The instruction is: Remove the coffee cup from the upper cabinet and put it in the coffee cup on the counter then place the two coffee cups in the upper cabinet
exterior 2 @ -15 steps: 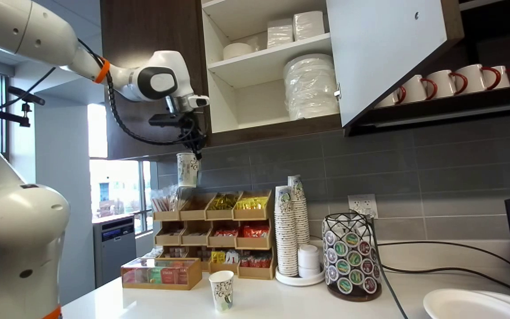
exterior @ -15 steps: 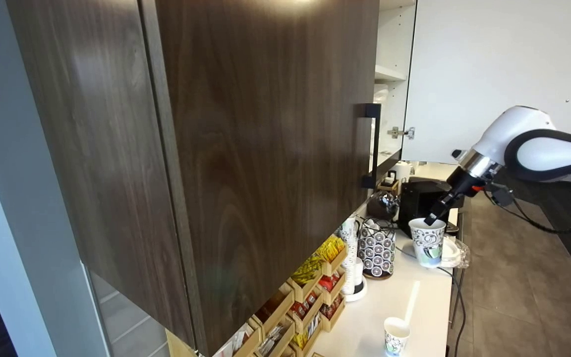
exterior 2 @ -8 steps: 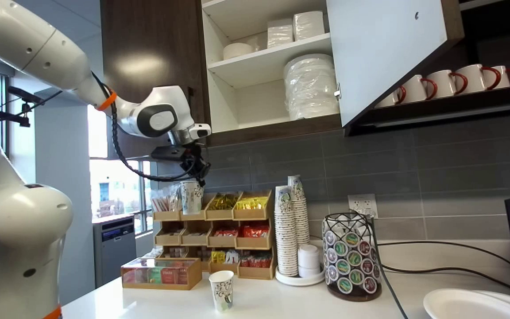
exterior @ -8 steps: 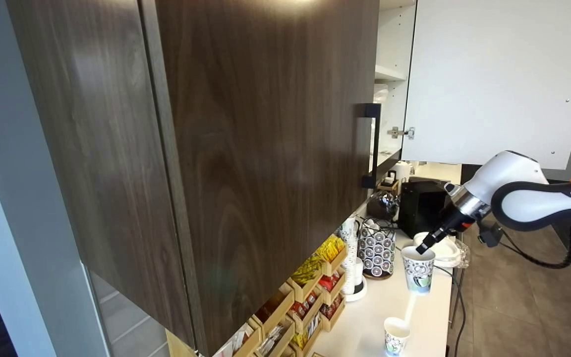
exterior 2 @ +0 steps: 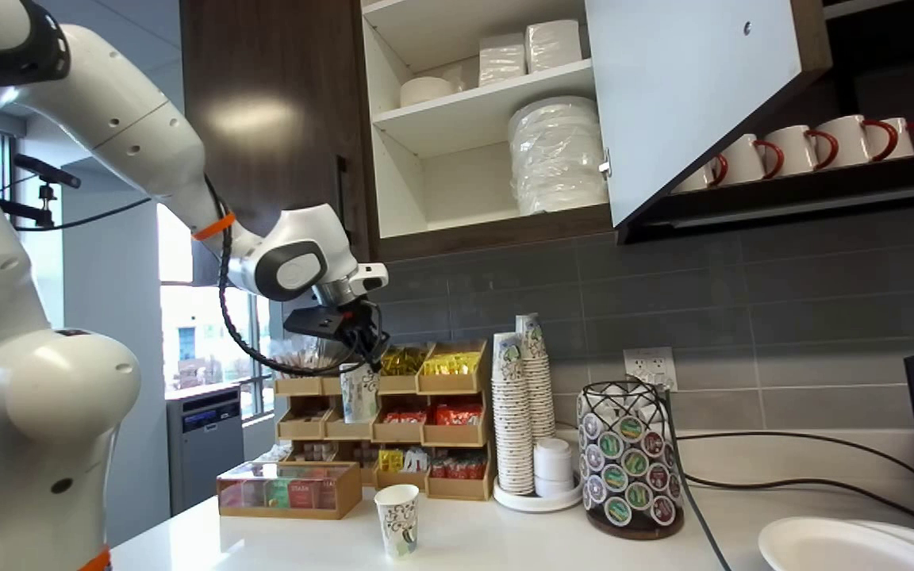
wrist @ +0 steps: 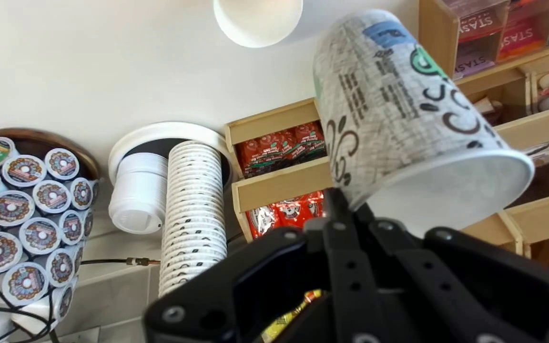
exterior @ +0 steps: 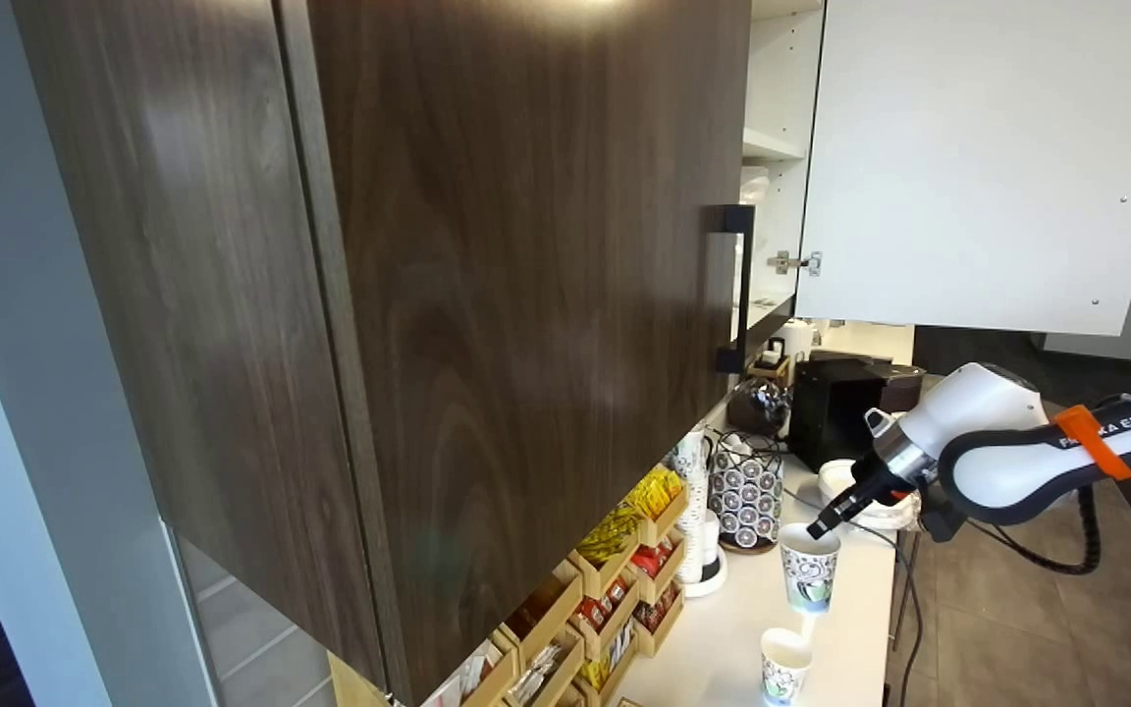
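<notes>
By its rim, a swirl-patterned white paper cup [wrist: 398, 109] is grasped in the black two-fingered gripper [wrist: 349, 209]; it is held mouth upward above the smooth white counter [exterior 2: 497, 547]. A matching white paper cup [exterior 2: 398, 519] is seen upright on the counter, apart from the held one. Farther back, coloured packets [exterior 2: 458, 414] are contained in light wooden tiered bins [exterior 2: 455, 434], with two tall stacks of nested paper cups [exterior 2: 514, 428] set just beside them. Higher up, the white-lined upper cabinet [exterior 2: 465, 186] is seen with its flat white door [exterior 2: 687, 87] open.

"STASH" on packets [exterior 2: 301, 494], "EMIKA" on robot arm [exterior: 1012, 466], partial "rch" on its base [exterior 2: 36, 507]
</notes>
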Controlling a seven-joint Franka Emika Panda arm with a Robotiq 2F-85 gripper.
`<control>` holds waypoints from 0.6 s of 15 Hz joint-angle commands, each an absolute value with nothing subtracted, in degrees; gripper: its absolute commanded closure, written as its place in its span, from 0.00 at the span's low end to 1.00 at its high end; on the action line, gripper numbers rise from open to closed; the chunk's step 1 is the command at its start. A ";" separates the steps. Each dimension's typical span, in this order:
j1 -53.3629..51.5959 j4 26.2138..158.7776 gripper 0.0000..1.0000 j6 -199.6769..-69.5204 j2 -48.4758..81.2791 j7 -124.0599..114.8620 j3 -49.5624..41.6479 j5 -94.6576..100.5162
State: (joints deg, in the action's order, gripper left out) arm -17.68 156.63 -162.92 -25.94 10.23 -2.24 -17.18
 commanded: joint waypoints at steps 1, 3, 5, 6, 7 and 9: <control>-18.07 156.58 0.96 -163.37 -25.16 9.79 -2.72 -16.72; -18.22 156.55 0.96 -163.66 -24.60 9.82 -2.89 -16.80; -18.34 156.48 0.99 -163.65 -24.62 9.84 -2.94 -16.83; -18.55 156.94 0.99 -165.24 -22.68 10.62 -3.81 -17.28; -18.95 157.15 0.99 -166.37 -21.74 11.00 -4.27 -17.83; -19.94 157.43 0.99 -168.47 -19.65 12.27 -5.47 -18.68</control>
